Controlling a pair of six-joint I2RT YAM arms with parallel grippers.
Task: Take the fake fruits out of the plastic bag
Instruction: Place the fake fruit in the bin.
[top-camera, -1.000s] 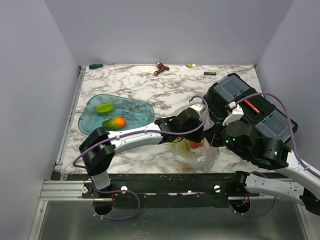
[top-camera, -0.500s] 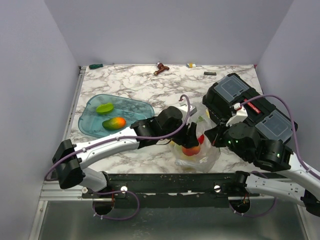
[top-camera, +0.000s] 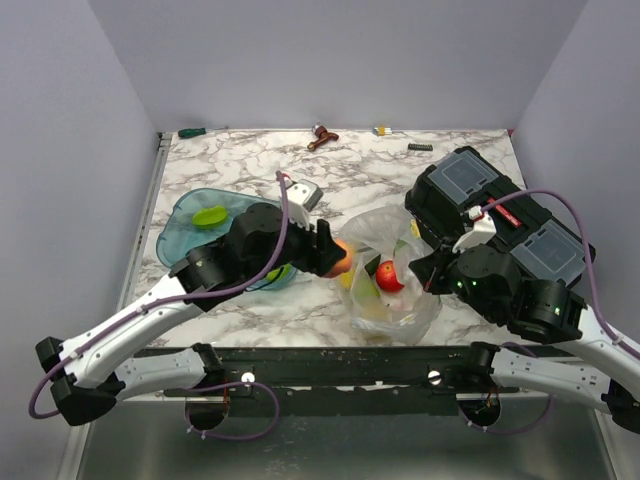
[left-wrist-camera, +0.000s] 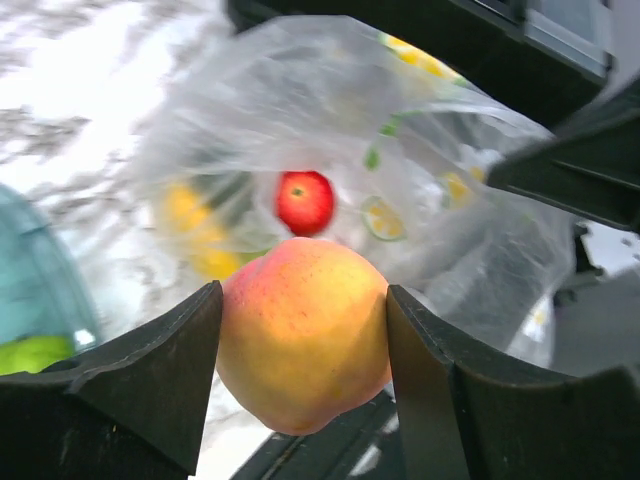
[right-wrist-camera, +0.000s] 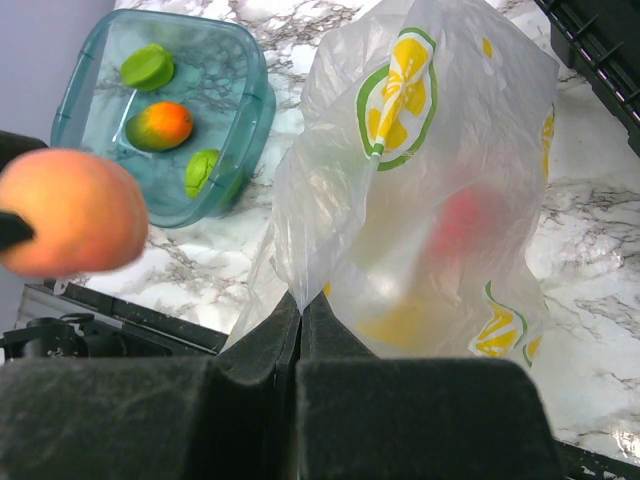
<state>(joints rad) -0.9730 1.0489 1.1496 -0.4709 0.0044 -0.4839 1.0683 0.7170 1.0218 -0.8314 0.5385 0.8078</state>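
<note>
My left hand (left-wrist-camera: 303, 305) grips a peach (left-wrist-camera: 300, 360) between both fingers, outside the bag (left-wrist-camera: 330, 120); in the top view it sits mid-frame, between tray (top-camera: 180, 235) and bag. My right hand (right-wrist-camera: 300, 305) is clenched on the bag's near edge, low centre of its wrist view. A red fruit (left-wrist-camera: 304, 201) and a yellow fruit (top-camera: 365, 292) show inside the bag. Three fruits (right-wrist-camera: 160, 124) lie in the tray at left on the surface (top-camera: 240, 165).
</note>
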